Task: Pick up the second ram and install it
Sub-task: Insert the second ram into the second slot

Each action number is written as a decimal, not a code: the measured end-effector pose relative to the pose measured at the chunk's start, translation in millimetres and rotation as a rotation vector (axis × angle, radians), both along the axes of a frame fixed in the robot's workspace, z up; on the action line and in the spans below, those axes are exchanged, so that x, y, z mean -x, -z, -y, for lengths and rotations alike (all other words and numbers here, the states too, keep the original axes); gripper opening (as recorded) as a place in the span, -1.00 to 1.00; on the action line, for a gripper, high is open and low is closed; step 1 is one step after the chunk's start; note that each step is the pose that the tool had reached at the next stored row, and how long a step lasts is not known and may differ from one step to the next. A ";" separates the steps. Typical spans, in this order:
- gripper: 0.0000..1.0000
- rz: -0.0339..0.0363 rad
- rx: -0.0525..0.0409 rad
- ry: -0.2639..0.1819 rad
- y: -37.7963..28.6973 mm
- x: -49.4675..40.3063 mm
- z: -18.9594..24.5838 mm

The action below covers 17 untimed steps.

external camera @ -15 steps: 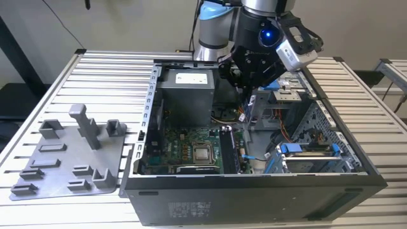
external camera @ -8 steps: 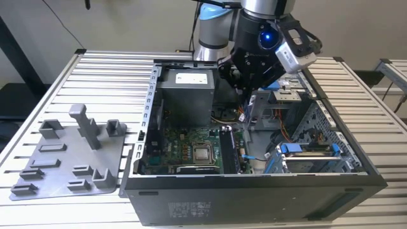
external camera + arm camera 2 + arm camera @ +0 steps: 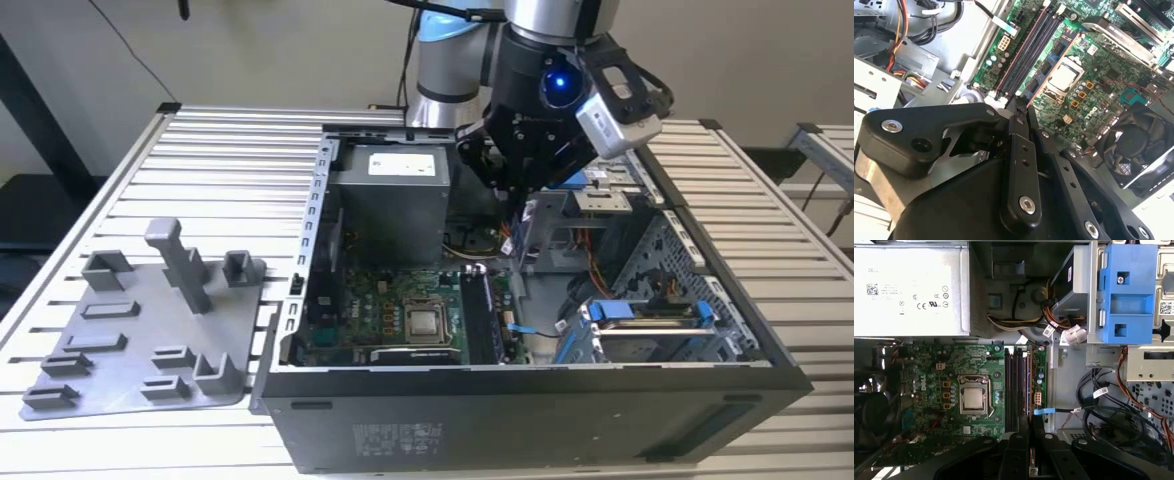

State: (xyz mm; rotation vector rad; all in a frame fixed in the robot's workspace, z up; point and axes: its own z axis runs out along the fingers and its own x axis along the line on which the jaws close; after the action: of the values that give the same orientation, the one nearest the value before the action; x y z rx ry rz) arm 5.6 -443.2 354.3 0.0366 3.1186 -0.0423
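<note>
Pincer fingers are seen pressed nearly together in both wrist views. The second ram is pinched between them, shown edge-on as a thin brownish strip in the first wrist view. It is held well above the memory slots, lined up along their length. Just beside the slots, the silver processor is seated on the green motherboard. Open room is left above the board, hemmed on one edge by the power supply and on another by the blue drive bracket and loose cables. In the exterior view the open computer case is shown lying on the slatted desk, with a grey holder tray at the exterior view's left. A fan is shown in the second wrist view.
</note>
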 end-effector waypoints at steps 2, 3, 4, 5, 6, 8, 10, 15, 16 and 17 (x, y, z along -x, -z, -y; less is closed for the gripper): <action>-0.72 0.0001 -0.0002 0.000 1.3 0.0 0.0; -0.72 0.0001 0.0007 0.000 2.3 0.0 0.0; -0.72 0.0001 0.0023 0.000 3.4 0.0 0.0; -0.72 0.0000 0.0036 0.000 4.6 0.0 0.0; -0.72 0.0000 0.0049 0.000 5.9 0.0 0.0; -0.72 0.0001 0.0068 0.000 8.4 0.0 0.0; -0.72 0.0001 0.0082 0.000 10.8 0.0 0.0; -0.72 0.0000 0.0105 0.000 19.6 0.0 0.0; -0.72 0.0001 0.0109 0.000 21.4 0.0 0.0; -0.72 0.0002 0.0113 0.000 23.2 0.0 0.0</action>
State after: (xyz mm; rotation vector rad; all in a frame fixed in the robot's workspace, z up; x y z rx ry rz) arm 5.6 -443.2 331.1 0.0364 3.1181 -0.0599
